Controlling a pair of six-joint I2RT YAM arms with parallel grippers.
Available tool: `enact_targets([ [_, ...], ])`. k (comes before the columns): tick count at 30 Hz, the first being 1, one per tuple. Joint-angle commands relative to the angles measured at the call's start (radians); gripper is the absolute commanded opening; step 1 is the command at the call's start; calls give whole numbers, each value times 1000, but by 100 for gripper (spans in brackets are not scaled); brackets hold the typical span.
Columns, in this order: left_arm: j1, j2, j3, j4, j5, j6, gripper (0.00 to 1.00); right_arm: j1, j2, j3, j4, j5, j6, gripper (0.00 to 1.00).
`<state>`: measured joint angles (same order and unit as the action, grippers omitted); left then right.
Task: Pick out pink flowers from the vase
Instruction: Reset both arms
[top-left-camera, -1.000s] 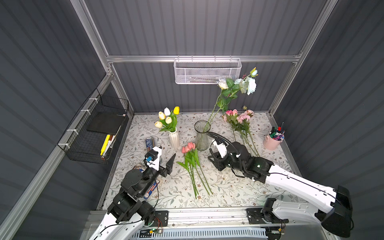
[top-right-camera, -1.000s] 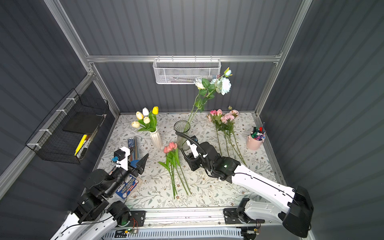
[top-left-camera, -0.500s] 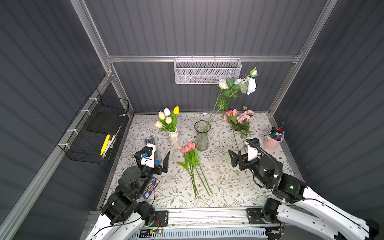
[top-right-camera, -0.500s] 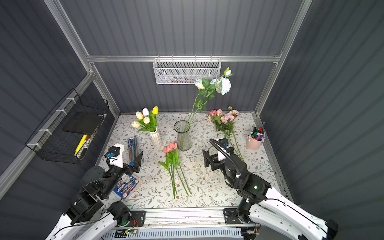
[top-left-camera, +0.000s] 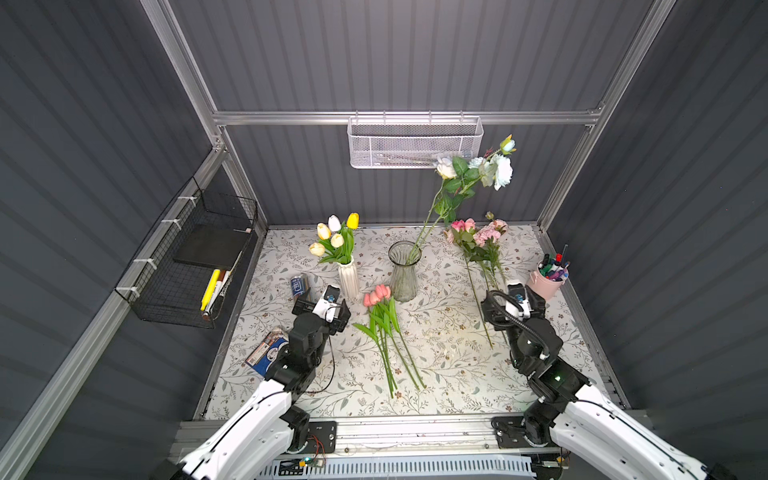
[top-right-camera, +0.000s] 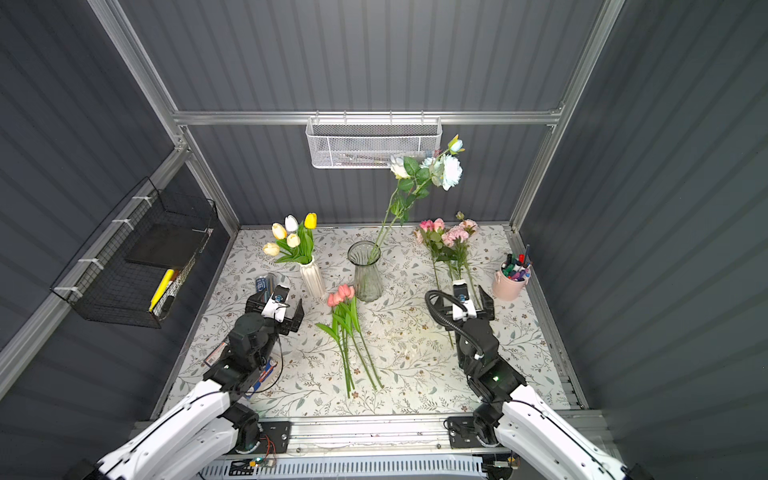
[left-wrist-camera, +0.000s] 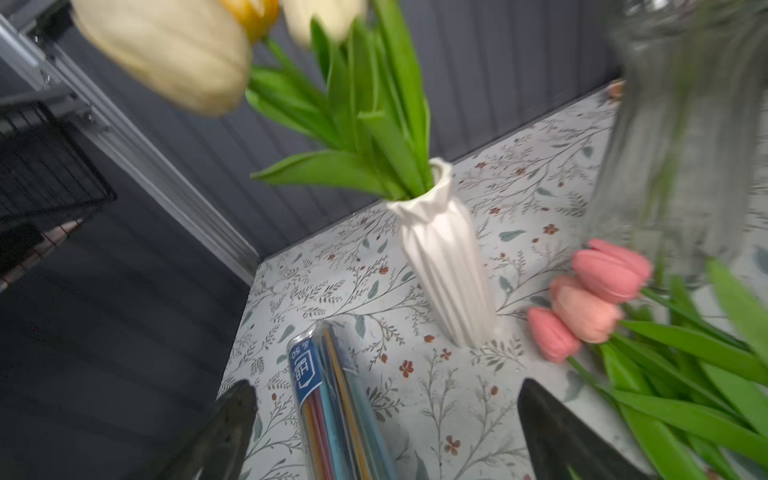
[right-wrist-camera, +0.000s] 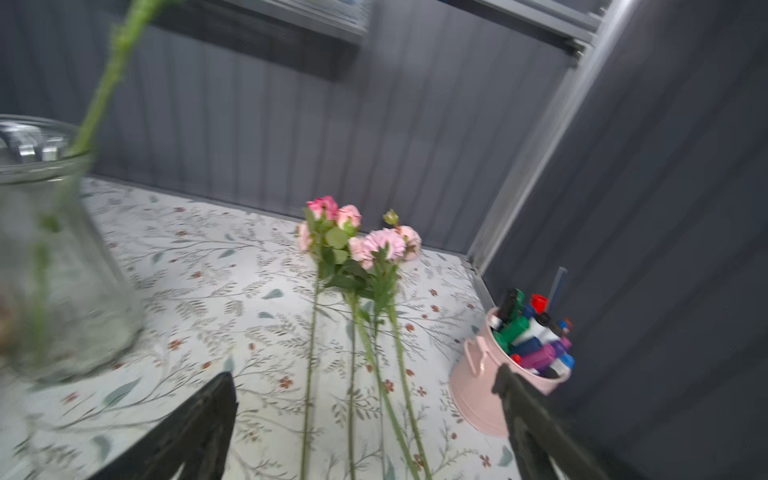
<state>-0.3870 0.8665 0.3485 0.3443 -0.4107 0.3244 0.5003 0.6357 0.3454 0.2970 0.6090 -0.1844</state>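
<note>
The left gripper (top-left-camera: 322, 311) and right gripper (top-left-camera: 514, 306) both hang wide open, holding nothing. The coral-pink tulips (top-left-camera: 377, 294) lie mid-table just in front of the glass vase (top-left-camera: 403, 272). The pink roses and peonies (top-left-camera: 478, 235) lie far right, their stems running below the right gripper, and white and pale blue roses (top-left-camera: 478, 170) stand in the vase.

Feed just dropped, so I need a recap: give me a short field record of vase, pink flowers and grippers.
glass vase: upright, holding only the white and pale blue roses
pink tulips: on the table, in front of the vase
pink roses and peonies: on the table, between vase and marker bucket
left gripper: open, empty
right gripper: open, empty
</note>
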Motion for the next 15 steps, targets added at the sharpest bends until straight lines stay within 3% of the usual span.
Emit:
enact_targets([
  [1, 157, 120, -15, 196, 65, -174, 99, -99, 56, -24, 141, -111, 38, 99],
  [3, 226, 188, -17, 219, 116, -221, 99, -160, 111, -20, 142, -141, 70, 99],
  [10, 300, 380, -56, 420, 219, -202, 99, -402, 313, -82, 235, -299, 226, 99],
  [12, 305, 454, -62, 499, 230, -226, 99, -428, 371, -111, 324, -314, 237, 99],
  [15, 307, 537, -71, 645, 337, -206, 99, -445, 464, -181, 533, -323, 271, 99],
])
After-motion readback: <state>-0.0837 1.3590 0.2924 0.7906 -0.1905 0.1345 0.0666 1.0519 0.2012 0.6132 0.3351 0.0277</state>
